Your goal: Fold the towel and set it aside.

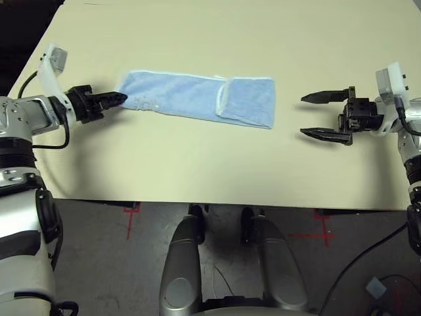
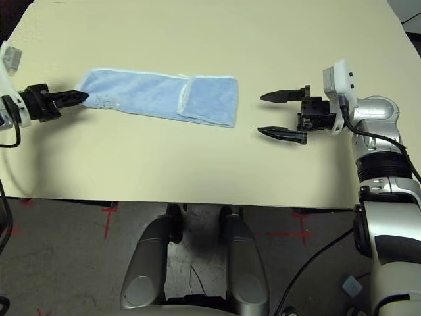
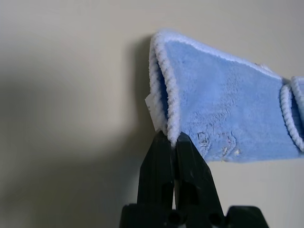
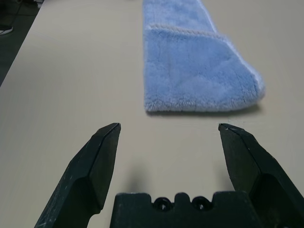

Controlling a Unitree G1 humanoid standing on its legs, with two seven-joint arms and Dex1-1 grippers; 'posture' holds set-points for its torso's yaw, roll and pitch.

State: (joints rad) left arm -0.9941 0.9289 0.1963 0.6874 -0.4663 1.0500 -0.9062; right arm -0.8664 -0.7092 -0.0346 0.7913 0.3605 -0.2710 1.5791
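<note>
**Blue towel pinched at its left end, right claw wide open**

Terry cloth in light blue, the towel (image 1: pixel 197 99) lies on your cream table (image 1: pixel 210 171) as a long narrow band, folded lengthwise, running from left to right across the middle of the tabletop. At its right end a shorter flap (image 1: pixel 247 100) is doubled back over the band, with white stitched edging showing along the fold.

Your left gripper (image 1: pixel 117 99) is clamped on the towel's left end. From the left wrist camera you can see the two black fingers (image 3: pixel 190 166) pressed together on the white-stitched edge (image 3: pixel 170 102), with a small white tag (image 3: pixel 151 110) peeking out just beside them and a faint embroidered mark (image 3: pixel 216 142) on the blue pile near the fingertips.

Your right gripper (image 1: pixel 316 114) hovers over bare table to the right of the towel, apart from it, pointing toward the folded flap. Its jaws stand wide apart and hold nothing.
</note>
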